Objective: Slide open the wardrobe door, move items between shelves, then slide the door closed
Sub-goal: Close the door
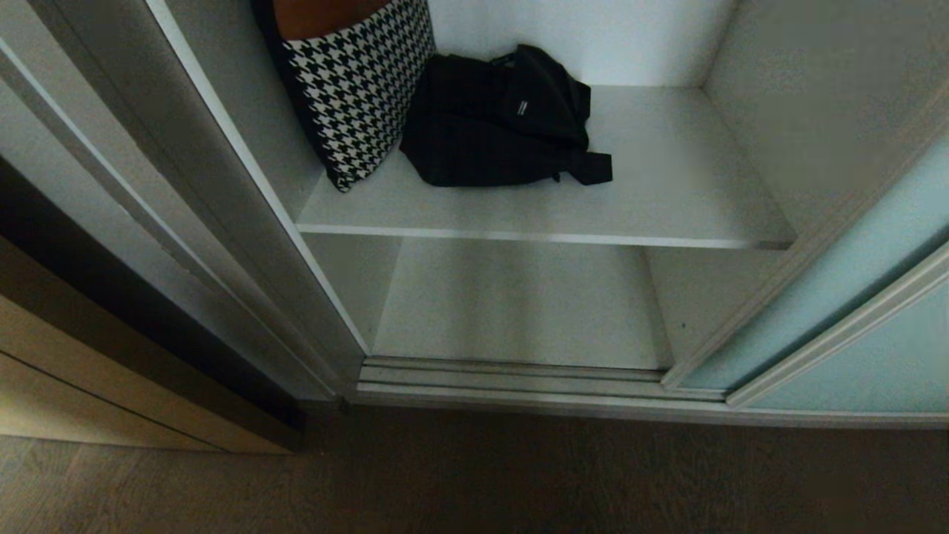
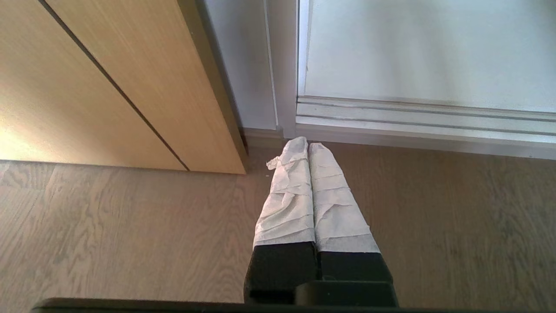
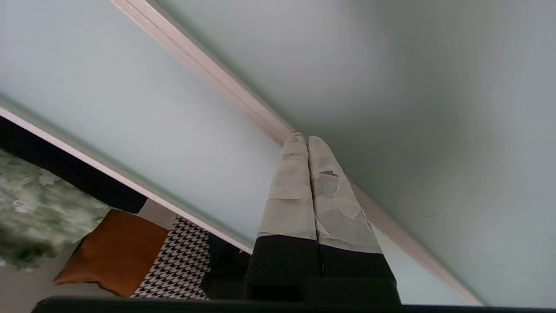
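Two shelves (image 1: pixel 667 178) exposed: sliding wardrobe door (image 1: pixel 875 297) stands open at right of frame.
Right gripper (image 3: pixel 302 138), tips pressed together, meets the door's rail; left gripper (image 2: pixel 302 144) pressed together, parked. Black bag (image 1: pixel 497 119) awaits moving; closing remains.

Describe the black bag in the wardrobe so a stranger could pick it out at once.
Look into the open wardrobe at the upper shelf. Toward its back lies a black bag, slumped flat beside the houndstooth cushion leaning at the left wall. It is the only plain black item, with a small white label.
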